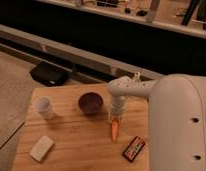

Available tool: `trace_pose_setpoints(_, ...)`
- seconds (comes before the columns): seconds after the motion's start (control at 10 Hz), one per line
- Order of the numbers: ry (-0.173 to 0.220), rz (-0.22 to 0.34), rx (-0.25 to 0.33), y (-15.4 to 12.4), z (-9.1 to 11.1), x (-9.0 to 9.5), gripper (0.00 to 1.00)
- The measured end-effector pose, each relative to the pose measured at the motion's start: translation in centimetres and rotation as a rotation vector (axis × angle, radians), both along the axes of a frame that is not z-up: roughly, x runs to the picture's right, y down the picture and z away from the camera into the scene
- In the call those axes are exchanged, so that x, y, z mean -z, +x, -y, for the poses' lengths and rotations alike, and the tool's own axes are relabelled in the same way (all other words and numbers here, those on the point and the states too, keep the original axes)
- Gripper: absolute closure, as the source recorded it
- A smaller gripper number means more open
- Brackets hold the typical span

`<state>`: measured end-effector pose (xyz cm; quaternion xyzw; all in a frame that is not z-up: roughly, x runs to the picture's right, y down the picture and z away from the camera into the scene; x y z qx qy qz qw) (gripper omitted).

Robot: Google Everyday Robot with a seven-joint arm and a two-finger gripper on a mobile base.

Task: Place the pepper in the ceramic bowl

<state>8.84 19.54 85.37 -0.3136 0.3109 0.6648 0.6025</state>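
The two-finger gripper (pixel 116 116) hangs at the end of the white arm (pixel 132 89), pointing down just to the right of the small round dark maroon-brown ceramic bowl (pixel 91 111) as the camera sees it. Its fingers are pressed together on the upper end of the slim orange tapered pepper (pixel 114 131). The pepper lies on the light wooden table (pixel 81 140), near the bowl's right side and a little toward the camera, outside the bowl and not touching it; its free end points toward the camera. A white cup (pixel 43 107) stands well to the left of the bowl. A pale rectangular block (pixel 40 148) lies in front of the bowl and to its left. A flat dark red-and-black packet (pixel 134 148) lies in front of the bowl and to its right, beyond the pepper.
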Motion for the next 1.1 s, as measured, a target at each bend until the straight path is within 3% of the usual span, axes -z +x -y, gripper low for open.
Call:
trace_pose_setpoints(0.3, 0.036, -0.014, 0.03, 0.5, 2.8, 0.9, 1.0)
trace_pose_setpoints(0.4, 0.07, -0.01, 0.072, 0.1, 5.4, 1.7, 1.0)
trace_pose_setpoints(0.6, 0.108, 0.0, 0.13, -0.8, 8.7, 2.6, 1.0)
trace_pose_setpoints(0.7, 0.136, 0.01, 0.178, -1.8, 11.2, 3.3, 1.0)
trace_pose_setpoints(1.0, 0.196, 0.057, 0.278, -5.5, 15.7, 3.8, 1.0)
trace_pose_setpoints(1.1, 0.208, 0.073, 0.293, -6.7, 16.4, 3.5, 1.0)
